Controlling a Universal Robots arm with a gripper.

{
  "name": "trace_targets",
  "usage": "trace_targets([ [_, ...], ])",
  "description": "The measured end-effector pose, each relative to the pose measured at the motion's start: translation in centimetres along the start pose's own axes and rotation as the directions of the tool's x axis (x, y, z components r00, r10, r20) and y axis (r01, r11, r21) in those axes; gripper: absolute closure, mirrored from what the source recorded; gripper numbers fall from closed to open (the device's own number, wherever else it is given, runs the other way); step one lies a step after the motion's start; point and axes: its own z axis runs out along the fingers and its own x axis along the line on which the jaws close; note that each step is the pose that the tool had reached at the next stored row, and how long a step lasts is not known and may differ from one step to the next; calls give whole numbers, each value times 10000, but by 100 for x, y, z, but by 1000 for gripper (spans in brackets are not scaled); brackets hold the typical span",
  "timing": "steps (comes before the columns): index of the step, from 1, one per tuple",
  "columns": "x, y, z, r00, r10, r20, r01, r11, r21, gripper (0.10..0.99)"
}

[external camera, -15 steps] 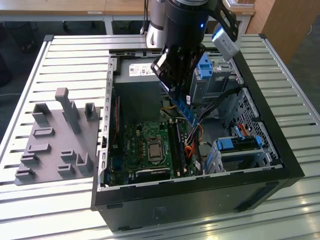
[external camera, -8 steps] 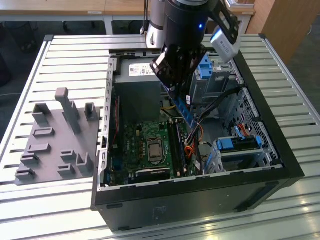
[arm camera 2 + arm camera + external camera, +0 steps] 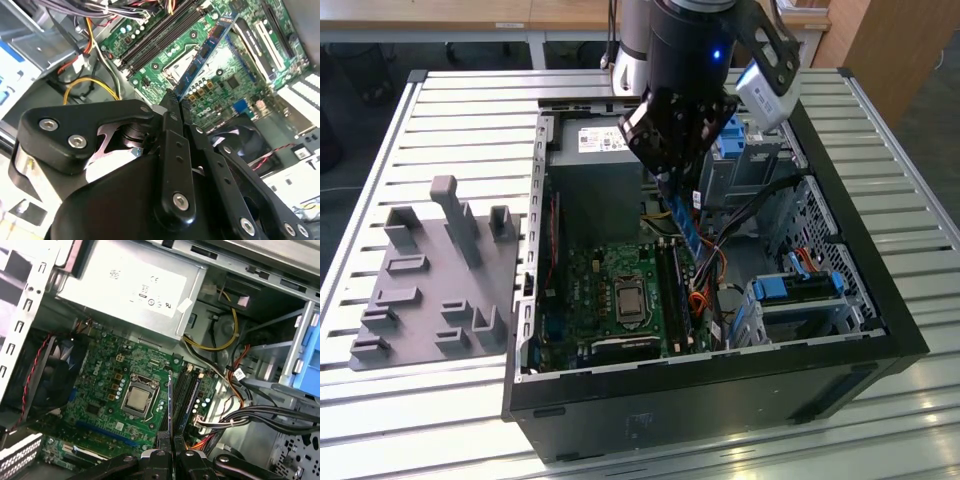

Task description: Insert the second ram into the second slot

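Claw (image 3: 668, 188) is clamped hard on one end of the second ram (image 3: 686, 226), and the blue stick pokes out below it, down inside the open computer case (image 3: 720, 372). Under that sits the green motherboard (image 3: 585, 290). In the first wrist view the stick shows edge-on between the processor socket (image 3: 137, 399) and the dark memory slots (image 3: 187, 392). It's held above the board, and I can't see it touching. I'd call this the approach-and-align step, with nothing seated yet. Seating calls for the long edge parallel over its slot, then a straight, even press. Those cables (image 3: 250, 415) beside the slots look like a snag risk.
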Motion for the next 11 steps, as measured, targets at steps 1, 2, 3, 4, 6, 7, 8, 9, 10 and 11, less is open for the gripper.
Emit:
trace_targets([
  [1, 0, 0, 1, 9999, 173, 4, -173, 9999, 1, 949],
  [2, 0, 0, 2, 9994, 351, 7, -351, 9994, 3, 949],
  [3, 0, 0, 3, 9986, 529, 11, -529, 9986, 5, 949],
  [4, 0, 0, 4, 9975, 709, 14, -709, 9975, 6, 949],
  [6, 0, 0, 6, 9943, 1061, 22, -1061, 9944, 9, 949],
  [7, 0, 0, 7, 9923, 1239, 26, -1239, 9923, 11, 949],
  [8, 0, 0, 8, 9898, 1424, 29, -1424, 9898, 13, 949],
  [9, 0, 0, 9, 9871, 1601, 33, -1601, 9871, 16, 949],
  [10, 0, 0, 10, 9841, 1775, 37, -1775, 9841, 17, 949],
  [11, 0, 0, 12, 9807, 1956, 40, -1956, 9807, 19, 949],
])
